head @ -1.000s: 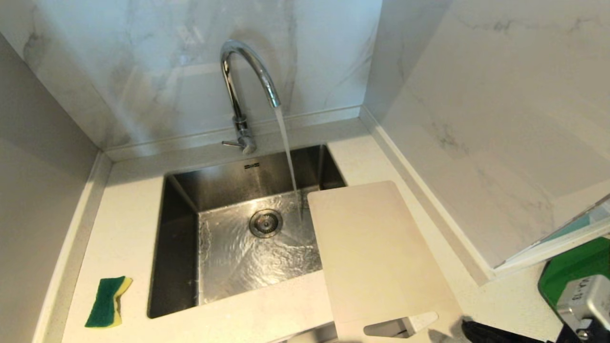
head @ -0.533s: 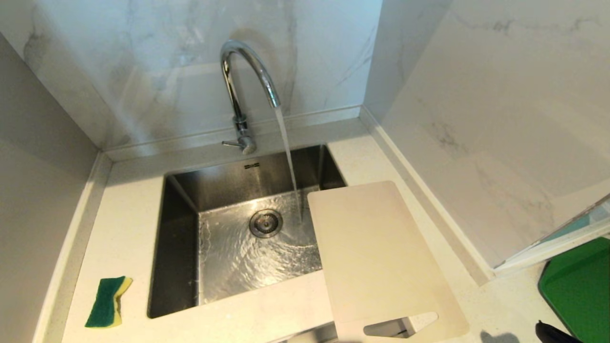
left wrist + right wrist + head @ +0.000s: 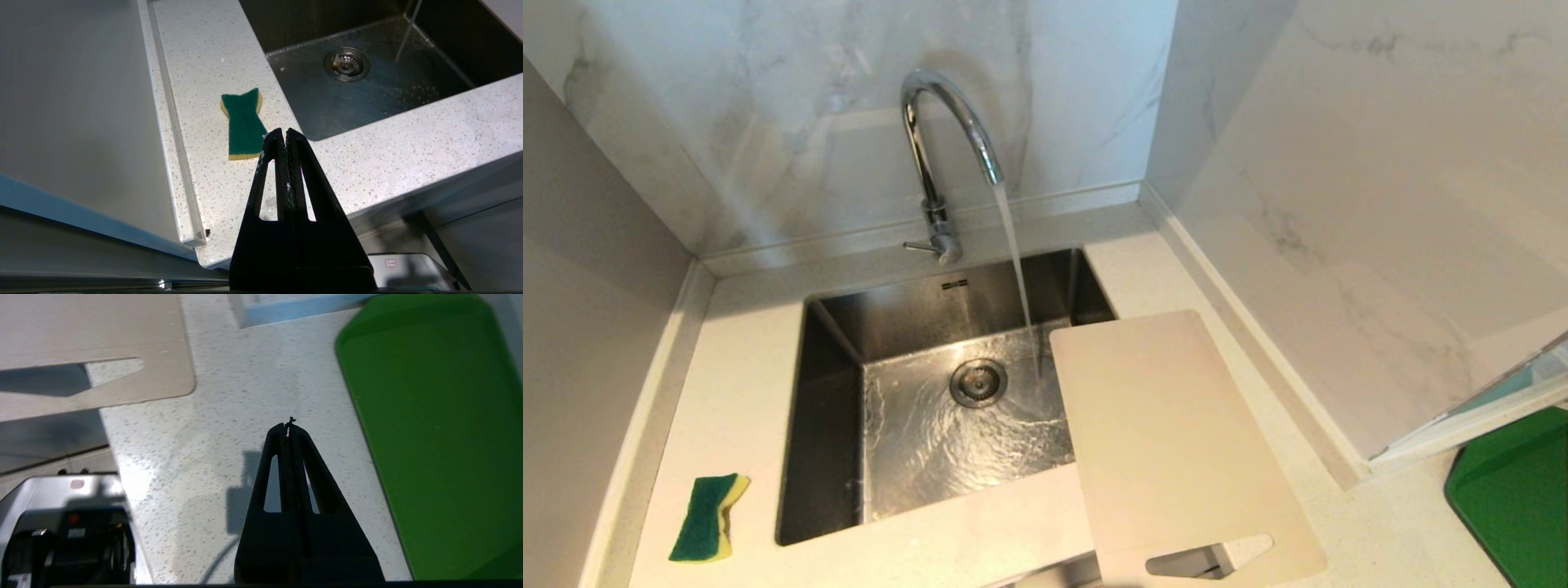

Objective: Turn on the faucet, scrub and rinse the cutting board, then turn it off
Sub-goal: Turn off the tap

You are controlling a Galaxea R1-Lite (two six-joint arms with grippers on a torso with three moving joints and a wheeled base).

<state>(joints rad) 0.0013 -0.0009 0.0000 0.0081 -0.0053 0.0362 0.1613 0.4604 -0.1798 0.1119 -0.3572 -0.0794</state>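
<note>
Faucet: the faucet (image 3: 943, 155) is seen running, a stream falling from the spout into the sink (image 3: 833, 425) just beside the far corner of the cutting board; the first step is judged done.
Cutting board: the cutting board (image 3: 1168, 433) is laid flat on the tabletop (image 3: 743, 384) at the sink's right, its left edge overhanging the basin and its handle slot jutting past the front edge; this placing is judged to leave it easily slid under the water.
Sponge: a green and yellow sponge (image 3: 708, 518) is left on the tabletop at the sink's left, well apart from the board.
Left tool: the left tool (image 3: 284, 134) is held shut and empty over the front edge, just beside the sponge.
Right tool: the right tool (image 3: 288, 428) is held shut and empty above bare tabletop, between the board's handle end and a green tray (image 3: 441, 416); neither is touched.
Next: the sponge is judged to be wanted first.
</note>
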